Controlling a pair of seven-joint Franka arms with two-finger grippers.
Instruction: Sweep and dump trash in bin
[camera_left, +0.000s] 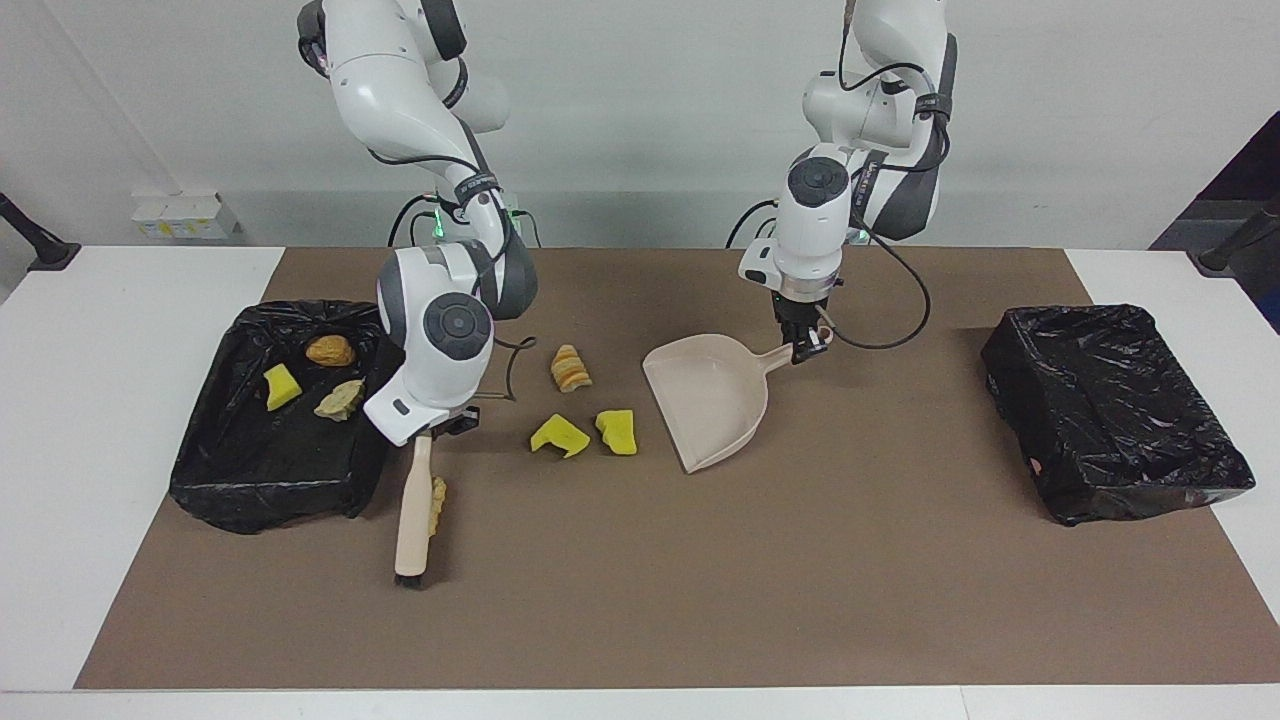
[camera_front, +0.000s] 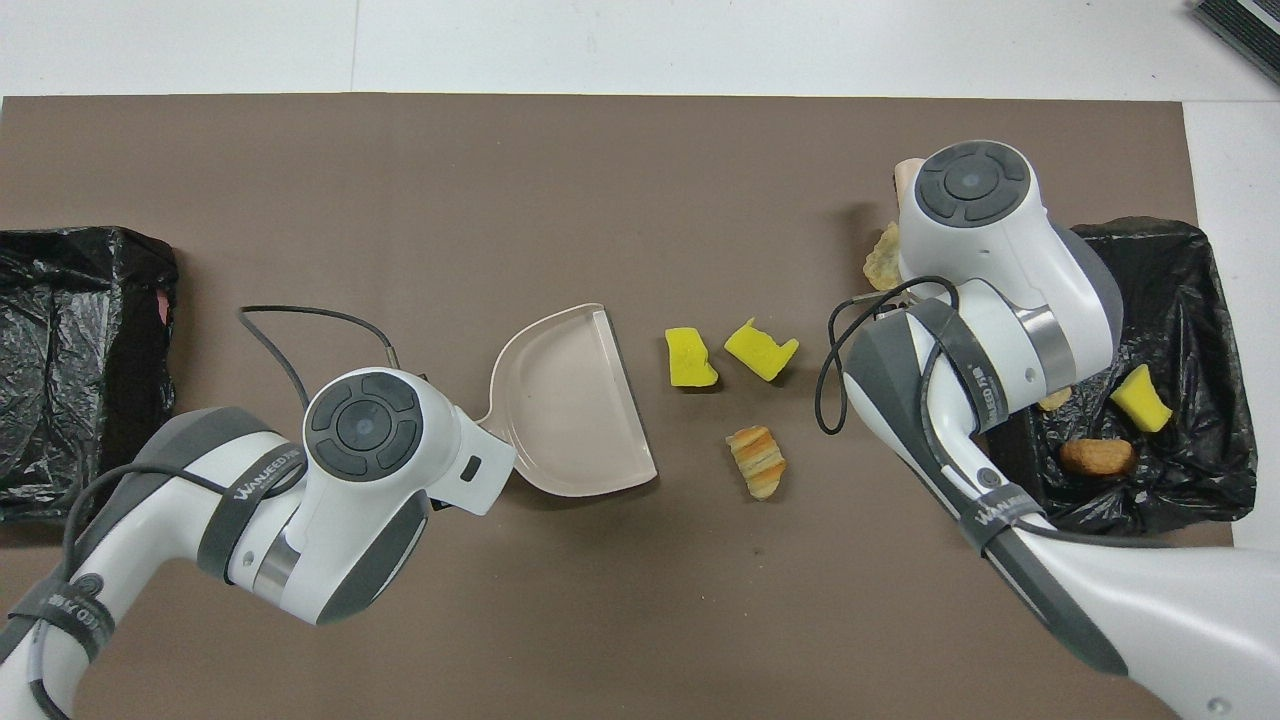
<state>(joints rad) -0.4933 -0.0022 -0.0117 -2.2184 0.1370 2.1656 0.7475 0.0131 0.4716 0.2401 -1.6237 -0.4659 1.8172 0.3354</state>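
Observation:
My right gripper (camera_left: 432, 432) is shut on the handle of the beige brush (camera_left: 411, 515), whose dark bristles touch the mat. A tan scrap of trash (camera_left: 438, 498) (camera_front: 882, 258) lies against the brush, on the dustpan's side. Two yellow wedges (camera_left: 560, 436) (camera_left: 619, 431) and an orange-striped lump (camera_left: 570, 368) lie between brush and dustpan. The beige dustpan (camera_left: 710, 395) (camera_front: 575, 400) rests on the mat, its mouth toward the scraps. My left gripper (camera_left: 808, 347) is shut on its handle. Both grippers are hidden under their wrists in the overhead view.
A black-lined bin (camera_left: 260, 495) at the right arm's end holds a yellow wedge (camera_left: 281, 385), a tan lump (camera_left: 340, 400) and a brown lump (camera_left: 330, 350). A second black-lined bin (camera_left: 1140, 490) stands at the left arm's end. A brown mat (camera_left: 700, 600) covers the table.

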